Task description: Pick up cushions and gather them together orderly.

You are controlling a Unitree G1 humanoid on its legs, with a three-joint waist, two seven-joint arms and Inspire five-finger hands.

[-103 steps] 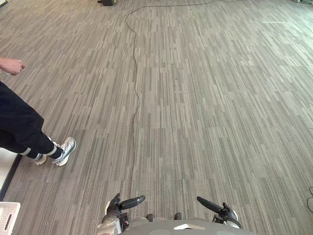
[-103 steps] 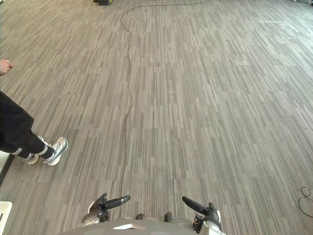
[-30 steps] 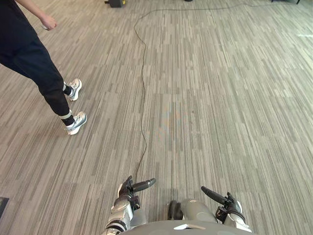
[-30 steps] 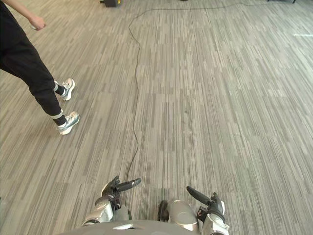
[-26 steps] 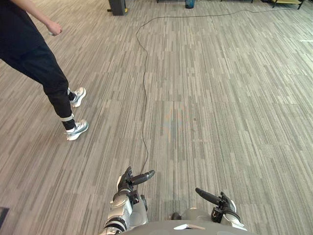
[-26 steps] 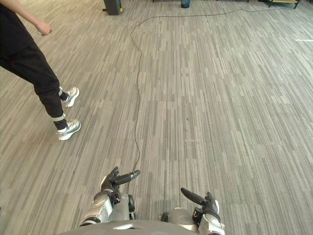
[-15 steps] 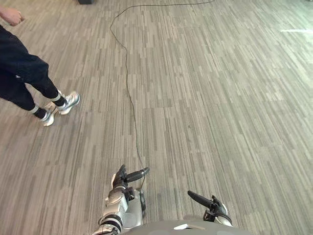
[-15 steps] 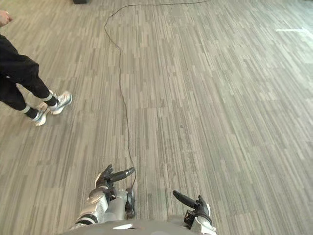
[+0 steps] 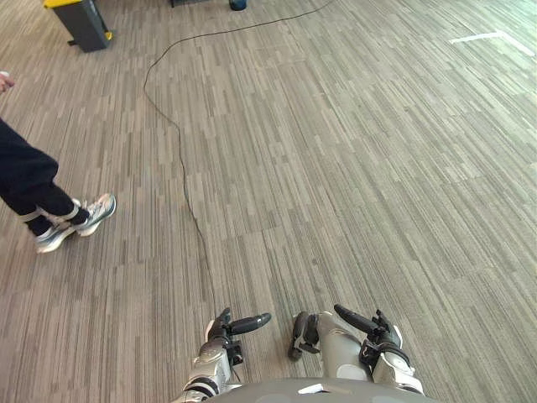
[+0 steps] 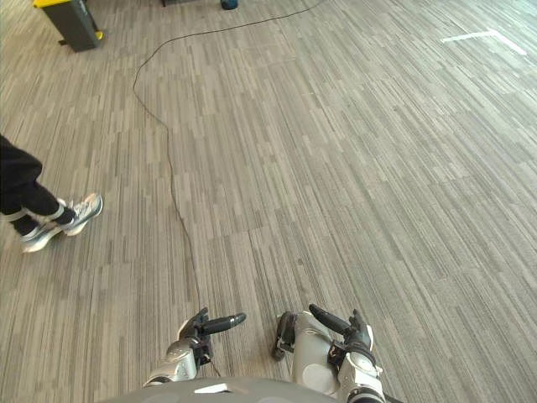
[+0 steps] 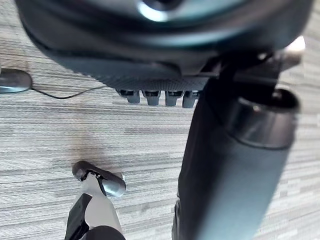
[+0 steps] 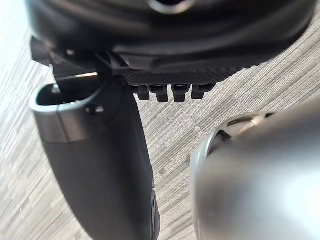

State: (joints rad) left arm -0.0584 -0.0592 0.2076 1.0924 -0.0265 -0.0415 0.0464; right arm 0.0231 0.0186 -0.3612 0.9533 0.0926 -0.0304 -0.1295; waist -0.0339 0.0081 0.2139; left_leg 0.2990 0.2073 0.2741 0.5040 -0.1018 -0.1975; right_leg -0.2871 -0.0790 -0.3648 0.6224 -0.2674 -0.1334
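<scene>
Left hand (image 9: 221,329): low over the floor (image 9: 352,168), close to the body. Fingers (image 11: 150,97) relaxed and apart, thumb (image 9: 251,321) stretched out toward the right hand. Nothing is held.
Right hand (image 9: 383,337): low over the floor, just beside the left hand and level with it. Fingers (image 12: 165,92) loose, thumb (image 9: 353,319) stretched out toward the left hand. Nothing is held.
Between the hands: my own leg and foot, with floor beside them, as seen in the head views.
Floor: grey carpet with fine stripes, running far ahead of both hands.
Person (image 9: 29,178): ahead of the left hand and well out to its left, well apart from it. Dark trousers, with light sports shoes (image 9: 94,211) on the carpet.
Bin (image 9: 80,22): dark with a yellow top, far ahead of the left hand and out to its left, beyond the person.
White tape mark (image 9: 482,36): on the carpet far ahead of the right hand and out to its right.
</scene>
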